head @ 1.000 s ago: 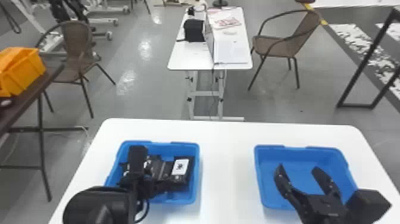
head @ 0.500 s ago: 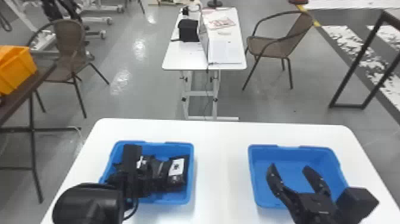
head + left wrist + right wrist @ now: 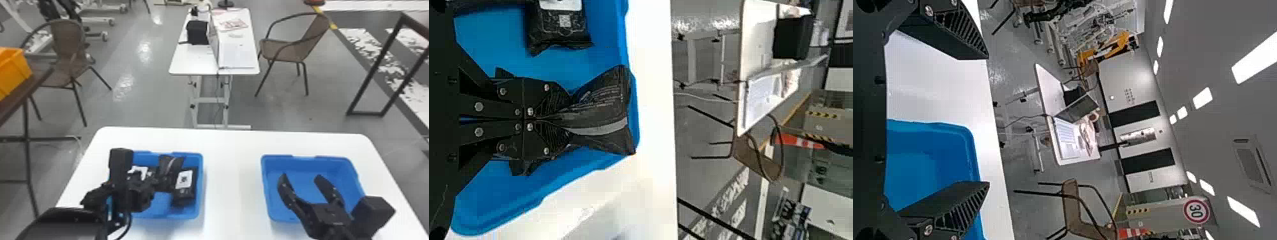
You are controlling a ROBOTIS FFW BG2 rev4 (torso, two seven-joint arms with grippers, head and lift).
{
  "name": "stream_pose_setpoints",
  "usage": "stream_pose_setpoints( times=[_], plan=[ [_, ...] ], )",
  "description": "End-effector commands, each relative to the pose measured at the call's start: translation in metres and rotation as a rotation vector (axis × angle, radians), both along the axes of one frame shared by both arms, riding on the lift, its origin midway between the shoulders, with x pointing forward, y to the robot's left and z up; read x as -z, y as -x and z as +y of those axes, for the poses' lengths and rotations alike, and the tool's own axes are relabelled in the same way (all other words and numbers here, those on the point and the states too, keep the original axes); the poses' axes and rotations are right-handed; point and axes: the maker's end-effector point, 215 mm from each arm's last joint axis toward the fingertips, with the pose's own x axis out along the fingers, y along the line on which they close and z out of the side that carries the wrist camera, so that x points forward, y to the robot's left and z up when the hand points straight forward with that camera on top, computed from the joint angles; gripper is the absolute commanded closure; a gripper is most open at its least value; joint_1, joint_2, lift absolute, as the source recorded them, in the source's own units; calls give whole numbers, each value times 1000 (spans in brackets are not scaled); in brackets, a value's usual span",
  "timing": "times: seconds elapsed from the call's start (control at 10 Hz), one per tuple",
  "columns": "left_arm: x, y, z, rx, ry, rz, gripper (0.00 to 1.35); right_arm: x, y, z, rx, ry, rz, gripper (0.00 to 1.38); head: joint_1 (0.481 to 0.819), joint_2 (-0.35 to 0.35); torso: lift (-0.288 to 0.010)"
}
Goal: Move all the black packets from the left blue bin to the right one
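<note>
Now left gripper has packet pinched, higher than before; right gripper open, transfer apparently starting.

Workshop or lab: wheeled metal frames, grey floor, speed sign.

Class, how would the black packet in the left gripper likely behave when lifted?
The packet seems floppy: it bunches at the left gripper and fans out beyond. It looks creased and thin-walled, so may sag. Rolling seems unlikely, given its flattened end.
</note>
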Motion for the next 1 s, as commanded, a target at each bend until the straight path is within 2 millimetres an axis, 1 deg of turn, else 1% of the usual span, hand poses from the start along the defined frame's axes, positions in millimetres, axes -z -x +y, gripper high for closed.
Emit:
stream_pose_setpoints(
  times=[0.0, 0.1, 0.2, 0.3, 0.4, 0.5, 0.7, 0.9],
  plan=[
    [-36, -6, -30, 103, 32, -95, 1197, -5, -13, 14, -61, -24, -8, 116, 695, 17, 0],
    [-62, -18, -54, 190, 34, -180, 1199, -12, -25, 29, -127, -41, -29, 116, 695, 5, 0],
    [-77, -27, -71, 262, 16, -241, 1199, -26, -38, 45, -189, -55, -58, 116, 695, -4, 0],
    [-94, -38, -97, 371, 13, -378, 1199, -39, -50, 56, -238, -62, -87, 116, 695, -13, 0],
    [-100, -43, -121, 431, 94, -466, 1199, -48, -57, 63, -263, -72, -105, 116, 695, -17, 0],
    [-97, -45, -137, 459, 129, -482, 1199, -50, -64, 68, -279, -81, -111, 116, 695, -32, 0],
    [-98, -50, -169, 518, 167, -489, 1199, -58, -78, 74, -290, -99, -128, 113, 695, -64, 0],
    [-100, -53, -196, 571, 198, -481, 1200, -71, -90, 86, -315, -115, -156, 111, 695, -85, 0]
  ],
)
